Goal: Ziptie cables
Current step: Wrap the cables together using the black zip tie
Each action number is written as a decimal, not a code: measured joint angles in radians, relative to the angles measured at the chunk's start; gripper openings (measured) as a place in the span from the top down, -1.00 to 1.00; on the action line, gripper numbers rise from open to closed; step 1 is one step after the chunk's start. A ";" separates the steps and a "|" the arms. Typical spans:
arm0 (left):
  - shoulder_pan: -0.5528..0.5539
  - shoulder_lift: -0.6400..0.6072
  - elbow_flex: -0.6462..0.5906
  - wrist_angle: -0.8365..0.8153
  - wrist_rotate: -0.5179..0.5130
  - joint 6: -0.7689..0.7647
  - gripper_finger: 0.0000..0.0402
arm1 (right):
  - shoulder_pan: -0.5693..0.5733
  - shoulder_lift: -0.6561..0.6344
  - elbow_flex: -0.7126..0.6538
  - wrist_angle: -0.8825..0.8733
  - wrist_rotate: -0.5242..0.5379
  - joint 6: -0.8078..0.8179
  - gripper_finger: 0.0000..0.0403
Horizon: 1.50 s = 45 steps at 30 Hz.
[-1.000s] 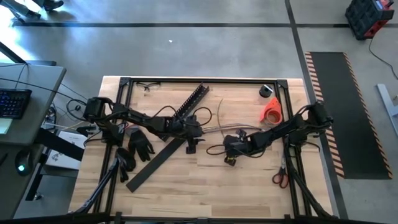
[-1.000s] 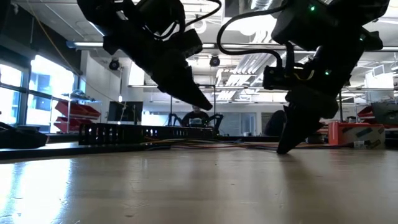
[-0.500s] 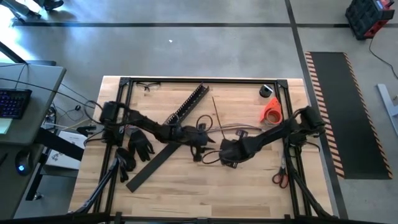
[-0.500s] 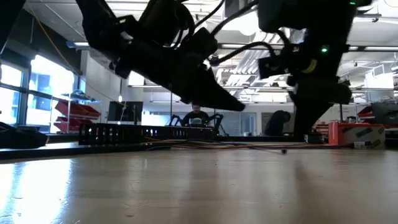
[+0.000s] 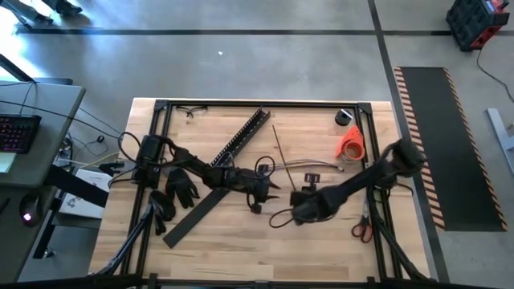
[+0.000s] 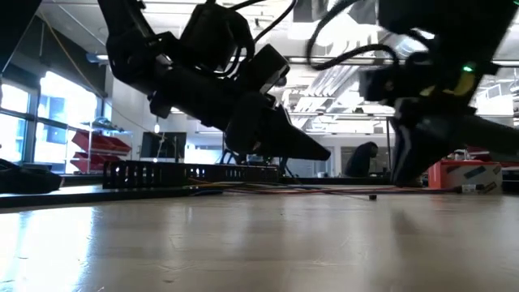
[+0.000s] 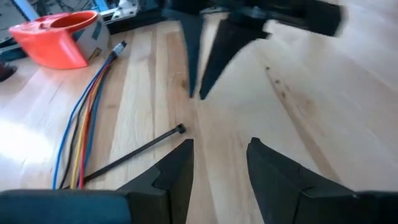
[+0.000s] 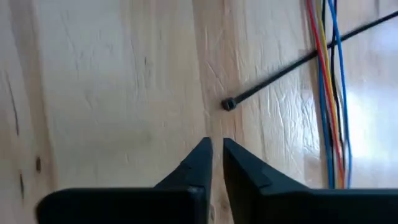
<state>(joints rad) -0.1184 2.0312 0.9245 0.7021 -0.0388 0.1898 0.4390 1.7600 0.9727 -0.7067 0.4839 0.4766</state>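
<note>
We can read no text, label, brand, number or sign on anything lying on the bench or around it.

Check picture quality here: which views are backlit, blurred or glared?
Low view: both arms are backlit silhouettes against bright windows and ceiling lights. Left wrist view: the far dark right gripper is motion-blurred and the orange plastic scoop-shaped piece soft. Right wrist view: glare whitens the wood beside the thin coloured cables; the black zip tie stays readable. High view: evenly lit.
</note>
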 joint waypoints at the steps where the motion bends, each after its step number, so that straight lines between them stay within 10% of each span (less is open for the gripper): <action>1: 0.000 0.000 0.000 0.000 0.002 0.003 0.36 | 0.004 -0.038 -0.051 0.047 0.000 -0.004 0.81; 10: 0.070 0.002 0.047 -0.036 0.081 0.008 0.36 | -0.115 -0.312 -0.413 0.550 -0.158 -0.162 0.32; 17: 0.141 0.002 0.194 -0.346 0.144 0.110 0.36 | -0.193 -0.253 -0.430 0.581 -0.182 -0.301 0.24; 34: 0.145 0.003 0.213 -0.502 0.187 0.219 0.36 | -0.254 -0.170 -0.431 0.843 -0.419 -0.471 0.24; 45: 0.088 0.003 0.212 -0.544 0.184 0.033 0.36 | -0.246 -0.179 -0.394 0.804 -0.232 -1.177 0.24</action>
<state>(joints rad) -0.0300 2.0338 1.1370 0.1583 0.1448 0.2226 0.1928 1.5810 0.5788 0.0973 0.2518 -0.7005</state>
